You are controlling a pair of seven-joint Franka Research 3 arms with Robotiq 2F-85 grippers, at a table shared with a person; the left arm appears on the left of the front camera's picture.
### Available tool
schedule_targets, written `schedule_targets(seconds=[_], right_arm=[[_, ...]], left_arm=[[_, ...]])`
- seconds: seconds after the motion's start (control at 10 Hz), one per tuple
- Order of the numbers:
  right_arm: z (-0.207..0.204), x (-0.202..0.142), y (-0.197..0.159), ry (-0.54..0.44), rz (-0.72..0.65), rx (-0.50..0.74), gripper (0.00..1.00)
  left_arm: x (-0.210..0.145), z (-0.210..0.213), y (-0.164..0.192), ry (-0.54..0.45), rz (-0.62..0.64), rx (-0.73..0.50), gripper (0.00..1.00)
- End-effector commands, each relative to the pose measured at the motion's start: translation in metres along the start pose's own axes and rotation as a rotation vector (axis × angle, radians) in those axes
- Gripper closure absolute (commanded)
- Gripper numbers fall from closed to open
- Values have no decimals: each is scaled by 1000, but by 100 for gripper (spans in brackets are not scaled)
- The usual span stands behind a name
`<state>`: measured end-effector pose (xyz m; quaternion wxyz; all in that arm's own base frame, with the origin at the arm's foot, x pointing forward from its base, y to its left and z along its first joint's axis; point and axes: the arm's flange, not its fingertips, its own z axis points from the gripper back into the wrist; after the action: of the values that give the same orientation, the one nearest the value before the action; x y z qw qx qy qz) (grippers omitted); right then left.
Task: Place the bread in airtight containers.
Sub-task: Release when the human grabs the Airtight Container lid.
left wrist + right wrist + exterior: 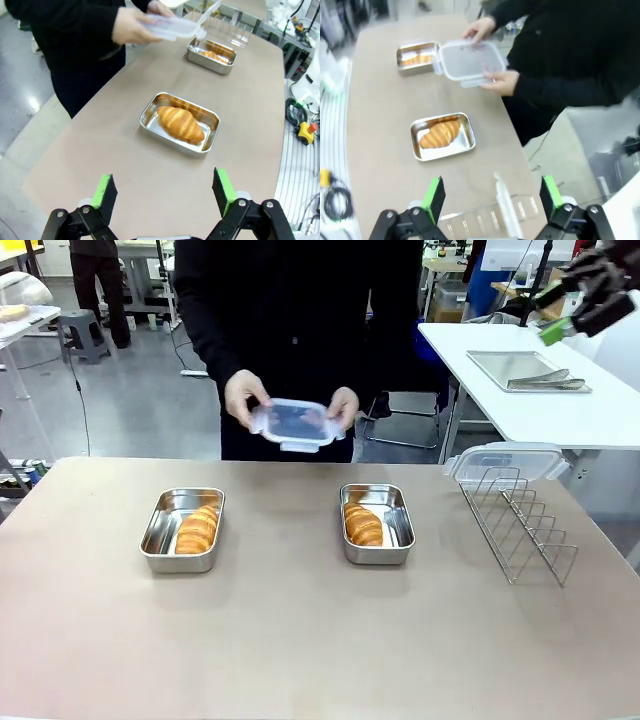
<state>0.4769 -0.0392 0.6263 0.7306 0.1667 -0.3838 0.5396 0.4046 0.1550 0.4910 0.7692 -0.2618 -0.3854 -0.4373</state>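
Gaping left claw (164,192), right claw (492,200); lid (295,423) in person's hands (245,395).

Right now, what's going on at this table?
A person across the table holds a clear lid in both hands, not yet on a pan. One croissant lies in the left pan and another croissant in the right pan, both uncovered. The left pincer and the right pincer are open, holding nothing, away from the pans. A second lid stands in the wire rack.
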Motion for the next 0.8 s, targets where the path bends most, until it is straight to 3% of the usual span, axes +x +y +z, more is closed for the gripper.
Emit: schedule_targets(seconds=[0.0, 0.1, 0.2, 0.4, 0.6, 0.7], right_arm=[[2, -68, 25, -172, -133, -35, 0], [6, -99, 35, -223, -164, -22, 0], [5, -120, 44, -203, -209, -20, 0], [5, -133, 51, -210, -186, -17, 0], [9, -126, 44, -204, -139, -61, 0], [6, -144, 50, -186, -222, -8, 0]], left_arm=[[0, -1, -1, -25, -21, -3, 0], [0, -1, -1, -25, -21, -3, 0], [0, -1, -1, -25, -21, -3, 0], [0, -1, -1, -25, -21, -3, 0], [0, -1, -1, -25, -21, -3, 0], [0, -1, -1, -25, -21, -3, 0]])
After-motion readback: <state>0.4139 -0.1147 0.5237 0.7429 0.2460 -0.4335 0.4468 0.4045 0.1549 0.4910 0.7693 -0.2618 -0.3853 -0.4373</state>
